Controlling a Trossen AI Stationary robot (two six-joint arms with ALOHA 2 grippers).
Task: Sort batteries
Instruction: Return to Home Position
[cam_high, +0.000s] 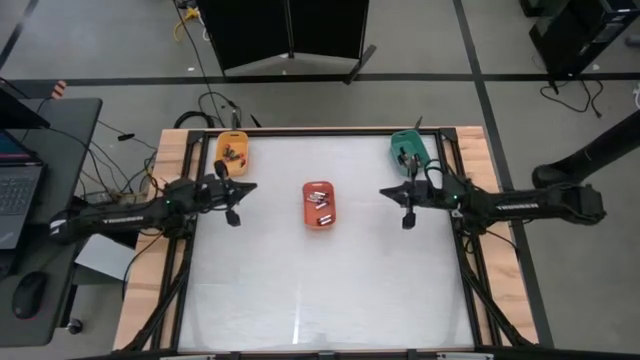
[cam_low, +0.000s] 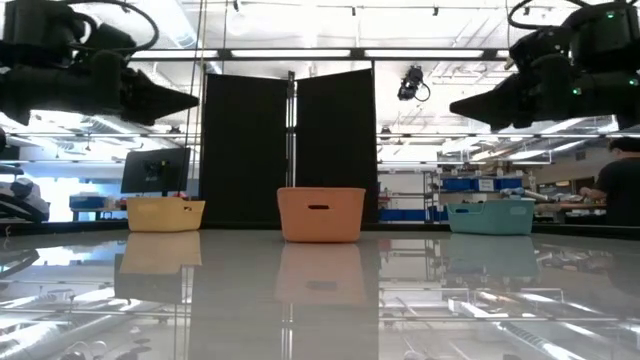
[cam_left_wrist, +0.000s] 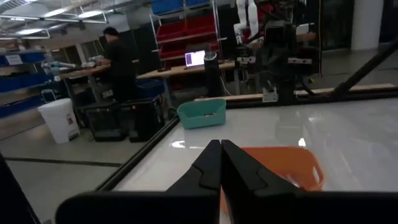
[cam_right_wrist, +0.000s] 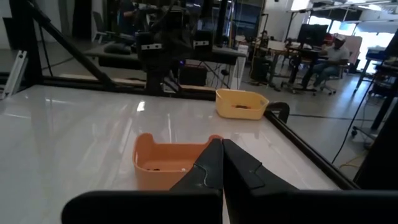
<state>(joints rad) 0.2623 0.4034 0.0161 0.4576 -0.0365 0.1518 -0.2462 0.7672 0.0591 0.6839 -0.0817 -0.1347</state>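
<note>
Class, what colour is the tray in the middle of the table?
The middle tray is orange, clearest in the low view.

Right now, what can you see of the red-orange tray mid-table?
The red-orange tray is a rounded rectangular bin, seemingly matte plastic, with walls flaring slightly upward and a slot handle cut in one end wall. It stands upright mid-table, holding several small batteries. The left gripper and right gripper hang to either side, both shut, neither touching it.
</note>
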